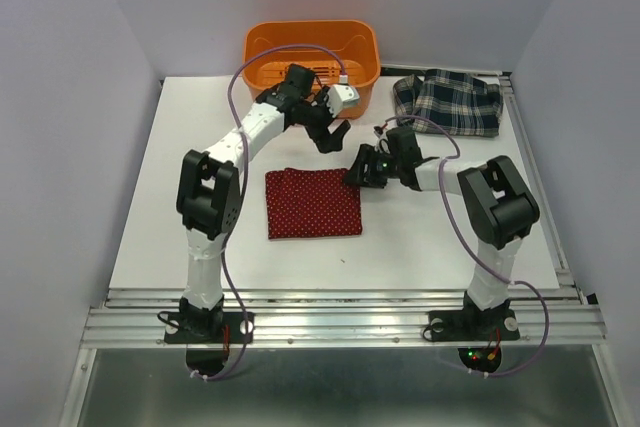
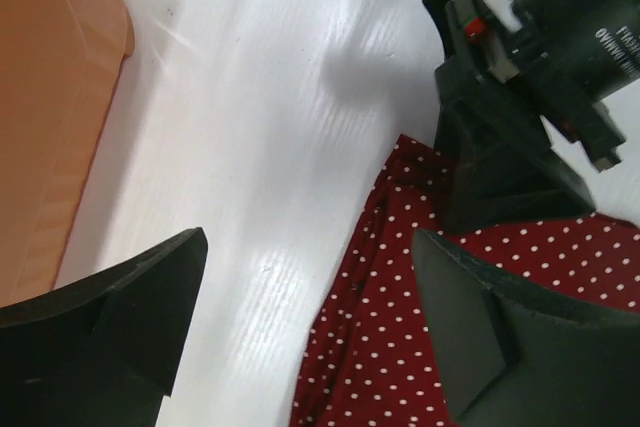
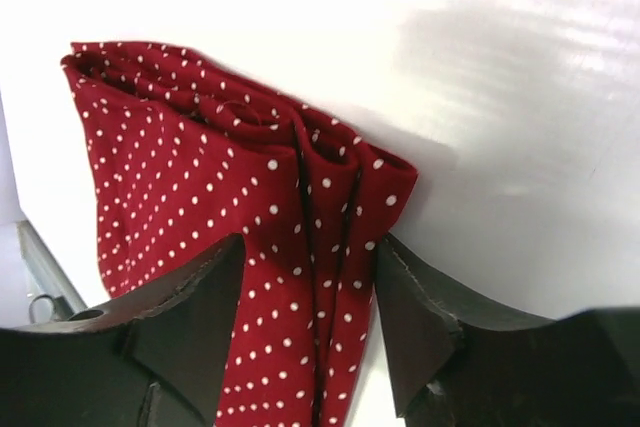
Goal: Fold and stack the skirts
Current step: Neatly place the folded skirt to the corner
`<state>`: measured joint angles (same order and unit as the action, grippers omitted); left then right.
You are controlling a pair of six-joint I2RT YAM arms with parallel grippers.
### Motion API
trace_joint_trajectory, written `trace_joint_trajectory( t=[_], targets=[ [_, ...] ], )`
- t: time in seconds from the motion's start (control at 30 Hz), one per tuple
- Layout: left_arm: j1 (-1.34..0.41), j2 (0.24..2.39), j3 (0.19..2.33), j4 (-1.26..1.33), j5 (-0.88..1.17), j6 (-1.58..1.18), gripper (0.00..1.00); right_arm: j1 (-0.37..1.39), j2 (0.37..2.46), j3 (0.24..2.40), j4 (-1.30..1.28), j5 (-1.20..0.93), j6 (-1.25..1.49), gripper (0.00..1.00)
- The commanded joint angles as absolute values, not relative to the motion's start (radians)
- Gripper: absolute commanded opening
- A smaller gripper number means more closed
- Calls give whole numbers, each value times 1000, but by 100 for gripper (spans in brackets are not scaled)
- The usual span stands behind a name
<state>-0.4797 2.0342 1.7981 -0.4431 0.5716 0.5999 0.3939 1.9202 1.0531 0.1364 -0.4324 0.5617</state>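
Observation:
The dark red dotted skirt (image 1: 312, 204) lies folded in a square at the table's middle. My right gripper (image 1: 357, 169) sits low at its far right corner. In the right wrist view the gripper (image 3: 310, 317) is closing on a bunched fold of the red skirt (image 3: 200, 167). My left gripper (image 1: 335, 132) hangs open and empty just beyond the skirt's far edge. In the left wrist view the gripper (image 2: 310, 317) spans the skirt's edge (image 2: 380, 327) and bare table, with the right gripper (image 2: 510, 107) ahead. The plaid skirt (image 1: 450, 102) lies crumpled at the far right.
An orange plastic bin (image 1: 310, 47) stands at the back centre, close behind my left wrist; its wall shows in the left wrist view (image 2: 50, 97). The white table (image 1: 200, 197) ends in a metal rail at the near edge. Grey walls close in the sides.

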Motion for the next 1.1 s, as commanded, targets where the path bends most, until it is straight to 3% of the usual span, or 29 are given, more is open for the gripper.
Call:
trace_joint_trajectory(
  t=[0.0, 0.23, 0.3, 0.63, 0.93, 1.07],
  targets=[
    [-437, 2115, 1939, -673, 747, 753, 98, 396, 1979, 1055, 107, -342, 474, 57],
    [-437, 2121, 1786, -534, 771, 798, 98, 396, 2003, 1060, 155, -385, 371, 32],
    [-437, 2103, 1726, -491, 784, 807, 98, 396, 1987, 1046, 190, -411, 339, 30],
    [-434, 1987, 1477, -207, 775, 778, 98, 451, 1882, 985, 310, -546, 123, 1],
    [-428, 1971, 1470, -201, 831, 854, 99, 472, 1861, 1009, 299, -646, 49, 1],
    [-426, 2002, 1523, -319, 867, 943, 99, 472, 1855, 1031, 285, -678, 26, 1]
  ],
)
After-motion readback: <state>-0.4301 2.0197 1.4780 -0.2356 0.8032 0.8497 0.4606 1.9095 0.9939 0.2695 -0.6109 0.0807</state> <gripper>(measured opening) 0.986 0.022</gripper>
